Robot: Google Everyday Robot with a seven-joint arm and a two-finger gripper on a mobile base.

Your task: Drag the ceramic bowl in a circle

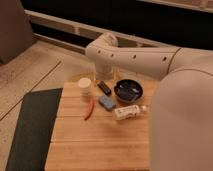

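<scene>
The ceramic bowl [128,90] is round, dark and glossy, with light marks inside. It sits at the back right of the wooden table [100,142]. My white arm reaches in from the right above it and bends down at the table's far edge. The gripper [108,75] is at the arm's lower end, behind the far edge, between the cream jar [84,86] and the bowl, a little left of the bowl. It shows faintly below the wrist.
A small black bar [104,88], a blue block [106,102], a red chili [89,108] and a white tube [129,112] lie around the bowl's left and front. A dark mat [32,125] lies on the floor to the left.
</scene>
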